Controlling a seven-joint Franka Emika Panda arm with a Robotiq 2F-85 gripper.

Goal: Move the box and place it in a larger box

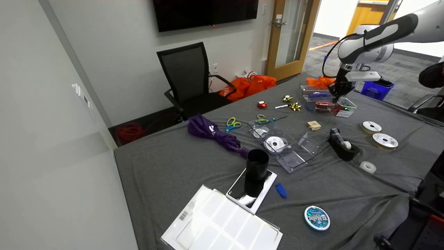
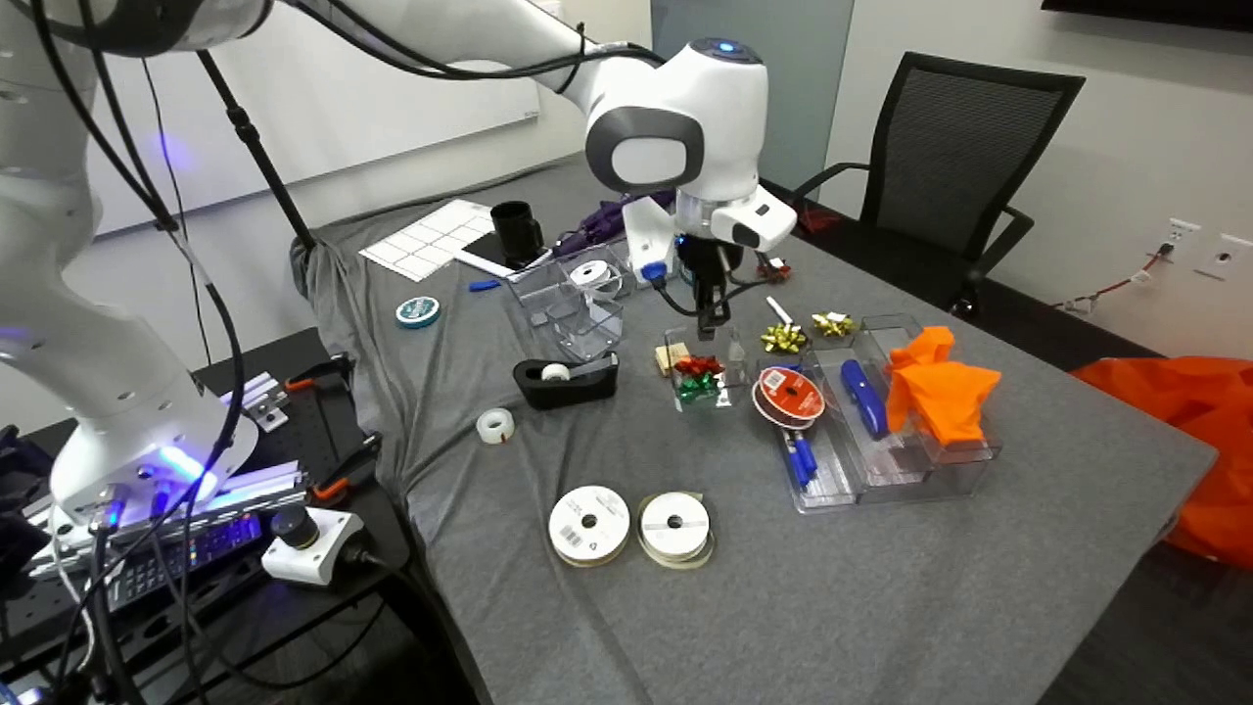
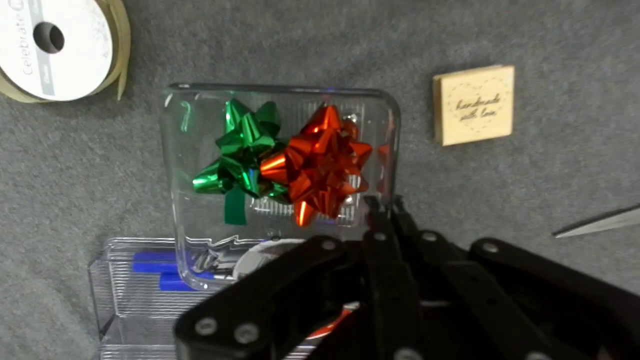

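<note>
Holding the pincer [image 3: 386, 202] almost fully closed, and pinching the side wall of a small clear box [image 3: 279, 90]. Looking down, in the wrist view, on a green bow [image 3: 250, 135] and a red bow [image 3: 325, 167] lying inside that box, itself overlapping the larger clear tray [image 3: 142, 305], but leaving any contact beneath impossible to tell. Seeing the small tan box [image 3: 475, 107], marked "handmade with love", lying flat on the table [image 2: 881, 607], near the clear box but apart from it, between the edge by the chair [image 2: 969, 157] and the edge by the robot's base [image 2: 137, 441]. Seeing also, in an exterior view, a red ribbon spool [image 2: 791, 395] and a crumpled orange sheet [image 2: 945, 397] on the larger clear tray, toward the table corner by the orange bag [image 2: 1180, 392]. Noticing a tape dispenser [image 2: 563, 384] nearer the base-side edge, and a black cylinder [image 1: 257, 163] standing upright toward the edge by the whiteboard [image 2: 421, 117].
</note>
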